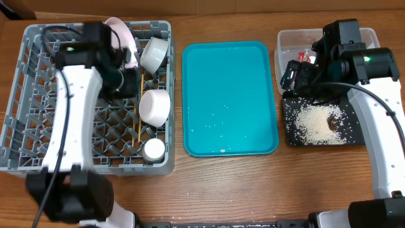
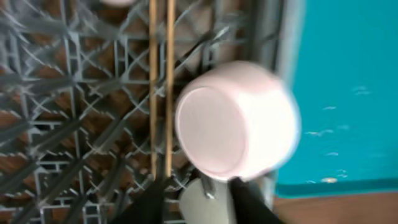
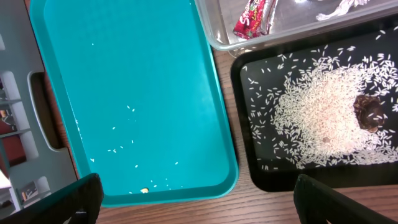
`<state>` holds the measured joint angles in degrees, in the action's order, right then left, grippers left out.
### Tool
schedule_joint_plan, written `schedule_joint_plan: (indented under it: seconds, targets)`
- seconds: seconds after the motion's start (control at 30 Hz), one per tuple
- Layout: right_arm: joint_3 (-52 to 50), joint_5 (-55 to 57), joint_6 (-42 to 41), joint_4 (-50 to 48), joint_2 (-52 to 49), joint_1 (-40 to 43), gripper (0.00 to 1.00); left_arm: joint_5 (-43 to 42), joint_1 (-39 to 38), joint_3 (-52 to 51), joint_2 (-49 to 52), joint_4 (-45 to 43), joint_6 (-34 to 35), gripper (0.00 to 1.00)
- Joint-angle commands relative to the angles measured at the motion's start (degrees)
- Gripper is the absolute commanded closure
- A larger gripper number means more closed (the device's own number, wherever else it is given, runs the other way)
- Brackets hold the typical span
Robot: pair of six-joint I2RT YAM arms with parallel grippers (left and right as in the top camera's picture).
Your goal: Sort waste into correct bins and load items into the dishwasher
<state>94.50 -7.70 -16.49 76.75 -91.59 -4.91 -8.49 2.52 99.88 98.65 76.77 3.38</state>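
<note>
The grey dish rack [image 1: 38, 95] holds the pink-white plate [image 1: 123, 31], two white bowls [image 1: 154, 54] [image 1: 155, 106], the cup [image 1: 154, 149] and the chopsticks [image 1: 138, 120]. My left gripper [image 1: 130, 81] hovers open over the rack. Its wrist view shows a bowl [image 2: 233, 118], the chopsticks [image 2: 160, 93] and the cup [image 2: 205, 199] below the open fingers [image 2: 199, 208]. My right gripper [image 1: 292, 76] [image 3: 208, 199] is wide open and empty. The clear tub [image 1: 285, 38] holds the red wrapper [image 3: 252, 18] and white paper [image 3: 339, 7]. The black tray [image 3: 249, 124] holds rice [image 3: 317, 118] and a brown lump [image 3: 368, 112].
The teal serving tray [image 1: 229, 95] lies between the rack and the bins, with a few rice grains left on it [image 3: 124, 112]. Bare wooden table runs along the front edge.
</note>
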Motion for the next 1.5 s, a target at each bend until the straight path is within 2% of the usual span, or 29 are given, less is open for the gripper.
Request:
schedule_joint_plan:
  seconds: [0.0, 0.03, 0.07, 0.2, 0.6, 0.73, 0.87, 1.03, 1.3, 1.47]
  targets:
    - [0.3, -0.5, 0.0, -0.1, 0.2, 0.0, 0.0, -3.7, 0.0, 5.4, -8.7, 1.2, 0.5, 0.32]
    - [0.3, -0.5, 0.0, -0.1, 0.2, 0.0, 0.0, -3.7, 0.0, 5.4, -10.2, 1.0, 0.5, 0.07]
    - [0.3, -0.5, 0.0, -0.1, 0.2, 0.0, 0.0, -3.6, 0.0, 5.3, -11.4, 0.9, 0.5, 0.0]
    - [0.3, -0.5, 0.0, -0.1, 0.2, 0.0, 0.0, -3.5, 0.0, 5.3, -14.0, 0.4, 0.5, 0.0]
    - [0.3, -0.5, 0.0, -0.1, 0.4, 0.0, 0.0, -3.3, 0.1, 5.3, -13.2, 0.6, 1.1, 0.0]
    - [0.3, -0.4, 0.1, -0.1, 3.8, -0.5, 0.0, -3.4, 0.1, 5.3, -13.2, 0.6, 1.1, 0.0]
    - [0.2, 5.1, 0.3, -0.2, 10.4, -0.9, 0.01, -3.4, 0.1, 5.3, -13.2, 0.6, 1.1, 0.0]
    - [-9.6, 12.9, 0.6, -16.8, 23.0, -0.8, 0.0, -3.4, 0.1, 5.3, -13.2, 0.6, 1.1, 0.0]
    - [-41.8, 12.5, 2.4, -50.2, 47.8, -0.5, 0.0, -3.4, 0.1, 5.3, -13.2, 0.6, 1.1, 0.0]
    - [-60.8, 8.9, 5.0, -62.6, 60.8, -0.3, 0.0, -3.4, 0.1, 5.3, -13.2, 0.6, 1.1, 0.0]
